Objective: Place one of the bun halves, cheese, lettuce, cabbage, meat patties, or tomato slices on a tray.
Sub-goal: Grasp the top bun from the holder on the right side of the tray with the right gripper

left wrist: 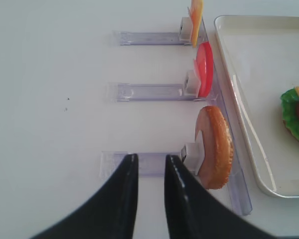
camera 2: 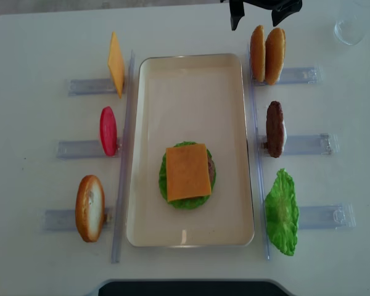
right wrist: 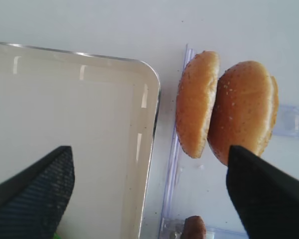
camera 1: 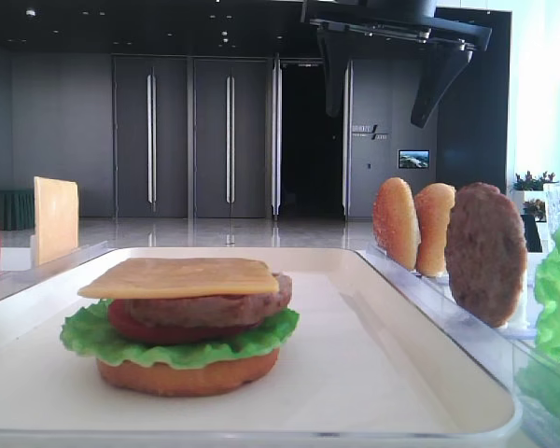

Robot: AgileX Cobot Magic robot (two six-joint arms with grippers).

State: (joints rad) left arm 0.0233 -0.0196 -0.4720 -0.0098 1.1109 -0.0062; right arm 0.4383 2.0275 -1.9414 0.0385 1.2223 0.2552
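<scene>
Bun halves (right wrist: 224, 109): light, rigid, upright on edge — grip across domed faces.
Right claw (right wrist: 149, 191): spread wide, at 1 o'clock beyond tray's far right corner.

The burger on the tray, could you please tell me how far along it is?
Done: bottom bun, lettuce, tomato, patty and cheese slice are stacked on the tray. In hand: nothing; the open right gripper hovers near the racked bun tops. Left: placing a bun top on top.

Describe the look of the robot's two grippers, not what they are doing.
Both are black. The right gripper has broad wedge-shaped fingers with a fine woven, ribbed texture on the inner face. The left gripper has smoother, glossier fingers tapering to narrow rounded tips. No cables or markings show.
</scene>
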